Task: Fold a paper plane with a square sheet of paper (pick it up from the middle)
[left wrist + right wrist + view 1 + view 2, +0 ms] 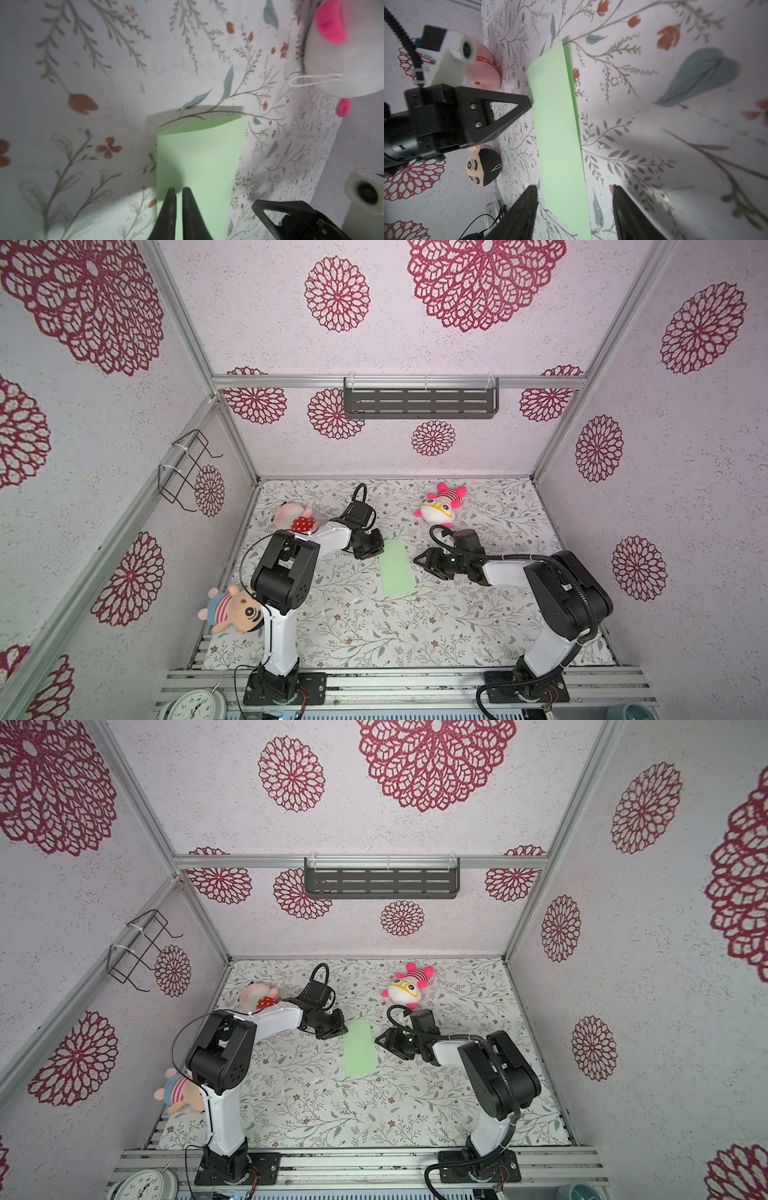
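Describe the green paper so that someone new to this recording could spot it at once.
Look at the floral tablecloth on the booth floor, then at its middle, between the left gripper and the right gripper. There lies the paper, folded into a narrow strip: it is the only flat, plain pale green thing among patterned cloth and plush toys.

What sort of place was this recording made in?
Probably a lab robot booth dressed up as a home: an aluminium frame around flower-patterned walls, the left arm and right arm bolted to a front rail, and a floral tabletop with a bespectacled plush toy and green paper.
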You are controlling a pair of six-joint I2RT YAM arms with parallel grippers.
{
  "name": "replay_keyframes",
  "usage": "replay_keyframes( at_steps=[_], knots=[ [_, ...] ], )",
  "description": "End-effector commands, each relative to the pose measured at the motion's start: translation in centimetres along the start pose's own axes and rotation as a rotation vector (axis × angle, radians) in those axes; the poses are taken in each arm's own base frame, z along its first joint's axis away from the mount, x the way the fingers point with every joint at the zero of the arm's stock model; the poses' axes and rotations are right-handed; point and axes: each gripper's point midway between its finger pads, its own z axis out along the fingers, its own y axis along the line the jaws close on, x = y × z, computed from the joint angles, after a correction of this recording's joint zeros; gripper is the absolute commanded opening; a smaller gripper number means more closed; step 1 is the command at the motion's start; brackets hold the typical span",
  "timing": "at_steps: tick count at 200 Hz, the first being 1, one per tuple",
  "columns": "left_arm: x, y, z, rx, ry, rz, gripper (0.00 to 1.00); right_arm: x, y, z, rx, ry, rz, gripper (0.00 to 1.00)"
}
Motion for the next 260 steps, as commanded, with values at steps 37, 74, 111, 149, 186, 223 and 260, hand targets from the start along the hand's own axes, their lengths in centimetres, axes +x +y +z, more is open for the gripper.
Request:
replay_keyframes(
  at_steps=[37,74,111,149,186,223,260],
  knots=[
    [-0.1,1.3,0.8,-0.062,0.013,-0.038,0.08,0.5,0.9,-0.7,-0.011,0.034,-0.041,0.60],
    [0.5,3.1,1.1,-0.133,0.026,-0.057,0.06,1.1,1.4,-0.1,-0.037,0.072,-0.026,0.57],
    [1.0,4.1,1.6,-0.168,0.043,-0.068,0.05,3.0,1.5,-0.2,-0.016,0.125,-0.014,0.55],
    [0.6,1.9,0.7,-0.079,0.035,-0.041,0.06,4.4,1.4,-0.5,0.002,0.151,-0.021,0.54],
    [-0.8,-3.3,-2.5,0.066,-0.032,0.011,0.12,3.0,2.4,-0.7,-0.012,0.086,-0.036,0.54],
    [0.1,-1.6,-1.7,0.017,-0.027,-0.022,0.14,2.9,1.9,-0.6,0.002,0.077,-0.025,0.56],
    [0.8,0.3,-0.5,-0.044,-0.009,-0.052,0.11,3.4,1.1,-0.6,0.035,0.092,-0.013,0.56]
  ],
)
